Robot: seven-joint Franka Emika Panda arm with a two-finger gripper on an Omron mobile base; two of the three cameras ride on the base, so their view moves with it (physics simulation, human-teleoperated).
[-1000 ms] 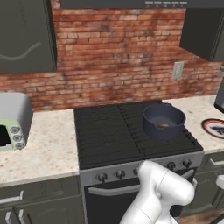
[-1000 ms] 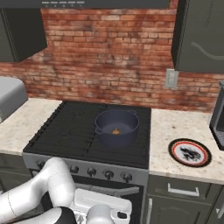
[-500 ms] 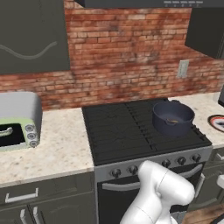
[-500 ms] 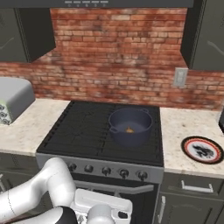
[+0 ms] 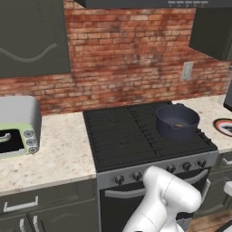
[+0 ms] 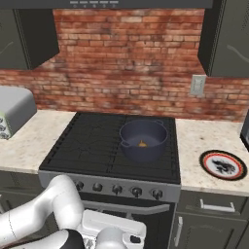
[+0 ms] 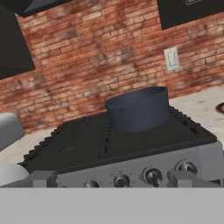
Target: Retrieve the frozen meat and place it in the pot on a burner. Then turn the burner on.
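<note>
there, the frozen meat (image 6: 142, 144) lies inside the pot (image 6: 143, 140) on the stove (image 6: 92, 146); hand (image 7: 111, 178) spread wide, empty.

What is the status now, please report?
Gripper open, empty, low before stove knobs. Frozen meat already in pot on burner. Nothing blocking the knobs.

Pot (image 6: 143, 139) on stove (image 6: 87, 146); plate (image 6: 223, 164), perhaps toaster oven (image 5: 17, 126), on counter (image 5: 59, 154)

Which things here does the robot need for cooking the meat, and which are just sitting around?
Needed:
pot
meat inside the pot
stove knobs

Just sitting around:
toaster oven
red-rimmed plate
wall outlet
</note>
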